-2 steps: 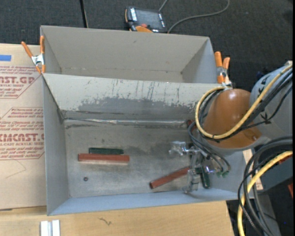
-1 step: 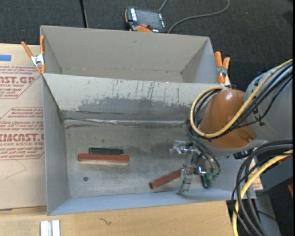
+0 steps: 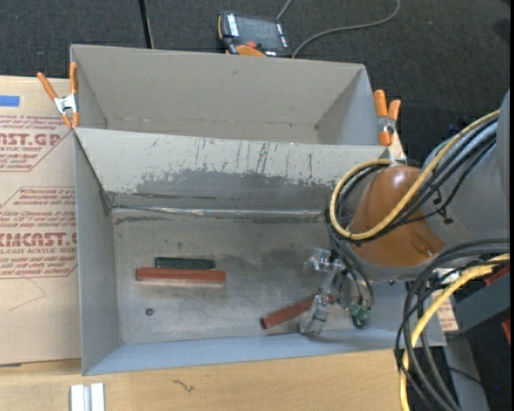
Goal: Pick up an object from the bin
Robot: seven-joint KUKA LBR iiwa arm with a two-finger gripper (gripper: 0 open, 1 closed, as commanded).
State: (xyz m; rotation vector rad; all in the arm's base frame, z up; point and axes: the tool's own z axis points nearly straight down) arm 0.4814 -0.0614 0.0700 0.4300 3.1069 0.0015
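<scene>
Gripper (image 3: pixel 319 313): low in the bin's (image 3: pixel 96 255) near right corner, at the brown strip's (image 3: pixel 284 318) right end; whether it is open or closed I cannot tell.
Strip: flat on the floor, near the front wall.
Risk: a hold on the very end may let it pivot and slip.
Risk: the close wall may catch the gripper.

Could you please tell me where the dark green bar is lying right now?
In the camera view, the dark green bar lies on the bin floor left of centre, close alongside the longer red bar below it, far left of the hand.
</scene>
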